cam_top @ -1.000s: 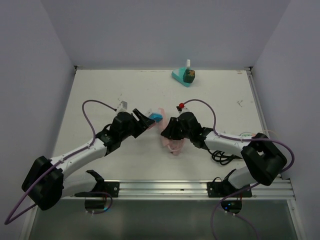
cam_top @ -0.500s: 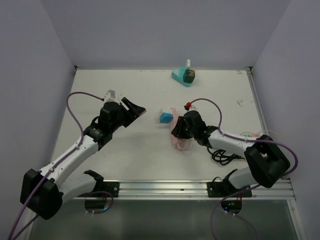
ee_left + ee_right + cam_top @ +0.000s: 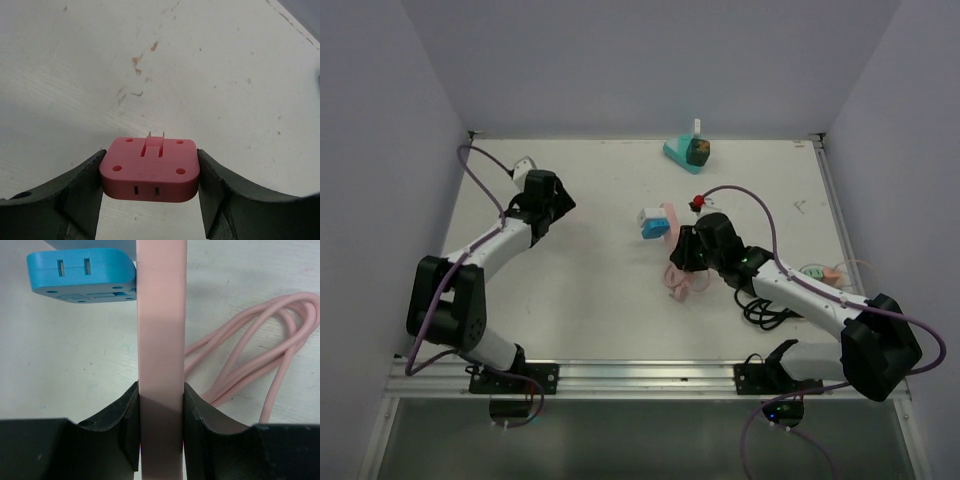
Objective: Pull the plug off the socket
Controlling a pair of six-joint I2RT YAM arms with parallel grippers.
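Evidently the separation is done: the pink plug sits clamped between the jaws of the left gripper, pinched across its short sides with its two metal prongs bare and pointing away from the wrist camera. That shows it is in no socket. In the top view this arm is far out to the left of the table, well apart from the pale pink power strip, so the plug hangs clear above bare tabletop. The right gripper is closed tight on the power strip, its fingers squeezing the strip's broad faces. This grip looks meant to anchor the socket so a pull on the plug does not drag the whole strip along. A blue adapter lies against the strip's face near its far end and appears seated there, beyond the right gripper's hold. The strip's pink cord loops loosely on the table beside the gripper, slack and not tugging at anything. By my reading, what remains is only to set the pink plug down somewhere away from the strip and let go. The main risk is dropping it from a height.
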